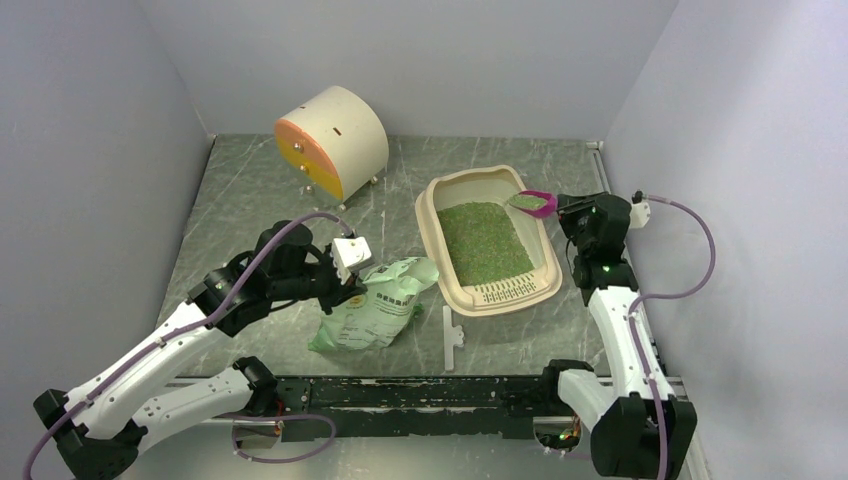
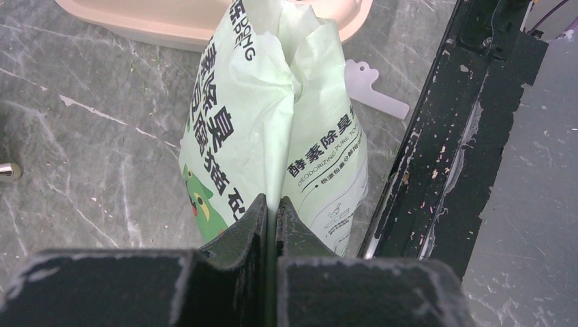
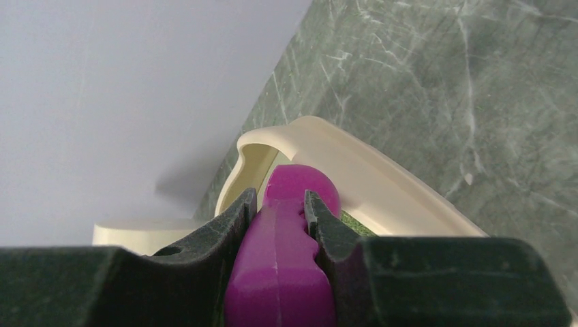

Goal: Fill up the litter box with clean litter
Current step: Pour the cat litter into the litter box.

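Observation:
The beige litter box (image 1: 436, 232) stands right of centre, its slotted grille ledge (image 1: 505, 290) at the near end. A bed of green litter (image 1: 482, 240) fills it. My right gripper (image 1: 562, 206) is shut on a magenta scoop (image 1: 533, 203) that holds green litter over the box's far right rim. In the right wrist view the scoop's handle (image 3: 283, 262) sits between the fingers, above the box rim (image 3: 382, 184). My left gripper (image 1: 355, 285) is shut on a fold of the light-green litter bag (image 1: 372, 305). The bag (image 2: 272, 129) takes up the middle of the left wrist view.
A cream half-cylinder cabinet (image 1: 335, 140) with an orange face stands at the back left. A white plastic strip (image 1: 451, 337) lies near the front rail (image 1: 420, 392). Grey walls close in the left, back and right.

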### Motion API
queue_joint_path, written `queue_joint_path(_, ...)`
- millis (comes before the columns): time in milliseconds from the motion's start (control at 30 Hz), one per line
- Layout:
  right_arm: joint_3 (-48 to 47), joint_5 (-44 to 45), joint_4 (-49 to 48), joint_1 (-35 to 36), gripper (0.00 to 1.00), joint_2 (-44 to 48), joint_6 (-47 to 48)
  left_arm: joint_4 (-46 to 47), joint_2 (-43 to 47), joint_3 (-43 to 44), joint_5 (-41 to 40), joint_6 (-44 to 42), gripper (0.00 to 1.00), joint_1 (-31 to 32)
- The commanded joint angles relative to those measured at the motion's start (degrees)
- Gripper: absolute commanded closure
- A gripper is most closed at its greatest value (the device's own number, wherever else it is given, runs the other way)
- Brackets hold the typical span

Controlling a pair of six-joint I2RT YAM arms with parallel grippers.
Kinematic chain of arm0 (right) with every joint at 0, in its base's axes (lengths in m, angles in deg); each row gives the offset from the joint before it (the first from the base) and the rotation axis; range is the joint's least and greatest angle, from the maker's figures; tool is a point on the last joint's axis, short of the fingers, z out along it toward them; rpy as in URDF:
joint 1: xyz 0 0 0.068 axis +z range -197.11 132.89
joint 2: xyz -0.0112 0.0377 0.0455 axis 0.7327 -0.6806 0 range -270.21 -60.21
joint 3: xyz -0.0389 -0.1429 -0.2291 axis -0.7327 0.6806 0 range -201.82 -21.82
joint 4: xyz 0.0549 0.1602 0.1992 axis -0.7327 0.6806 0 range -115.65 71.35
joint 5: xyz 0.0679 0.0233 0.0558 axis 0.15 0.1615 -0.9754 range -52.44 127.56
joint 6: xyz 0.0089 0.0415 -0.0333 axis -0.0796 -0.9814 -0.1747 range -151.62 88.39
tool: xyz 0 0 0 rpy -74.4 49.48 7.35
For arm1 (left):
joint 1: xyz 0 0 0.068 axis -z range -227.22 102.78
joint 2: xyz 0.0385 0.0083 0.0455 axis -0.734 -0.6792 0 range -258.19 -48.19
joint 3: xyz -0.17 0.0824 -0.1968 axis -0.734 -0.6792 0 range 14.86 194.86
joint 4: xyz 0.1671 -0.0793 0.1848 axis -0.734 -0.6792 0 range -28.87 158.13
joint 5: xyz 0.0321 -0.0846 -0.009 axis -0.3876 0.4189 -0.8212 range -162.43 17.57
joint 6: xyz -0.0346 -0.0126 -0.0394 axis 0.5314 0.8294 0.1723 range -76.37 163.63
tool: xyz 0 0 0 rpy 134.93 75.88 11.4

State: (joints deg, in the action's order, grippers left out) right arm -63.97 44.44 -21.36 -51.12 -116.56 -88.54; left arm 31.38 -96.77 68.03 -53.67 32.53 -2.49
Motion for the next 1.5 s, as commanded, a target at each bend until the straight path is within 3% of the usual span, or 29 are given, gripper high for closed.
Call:
queue_joint_path(0,1.2,-0.4,2.9,-1.1,1.00,4.2,2.1,10.7,2.1,1.0,3.2,1.0,0.95,0.1)
queue_joint_path(767,2.3,-4.9,31.0,-2.1,1.00,28.4,6.9,10.6,4.4,-0.7,3.8,1.1,0.95,0.1)
queue_joint_path(1033,6.0,-18.3,27.3,-2.2,1.00,29.6,2.0,11.0,4.6,-1.0,4.0,1.2,0.95,0.1)
queue_joint_path(1200,6.8,-22.8,22.8,-2.1,1.00,25.4,2.9,10.8,4.9,-1.0,3.8,1.2,0.95,0.2)
queue_joint_path(1300,4.3,-19.0,25.6,-2.2,1.00,23.3,8.0,10.5,5.3,-1.1,3.6,1.4,0.95,0.2)
queue_joint_path(1467,-2.0,-5.1,29.7,-2.1,1.00,21.6,19.5,10.0,5.5,-0.8,3.3,1.1,0.95,0.2)
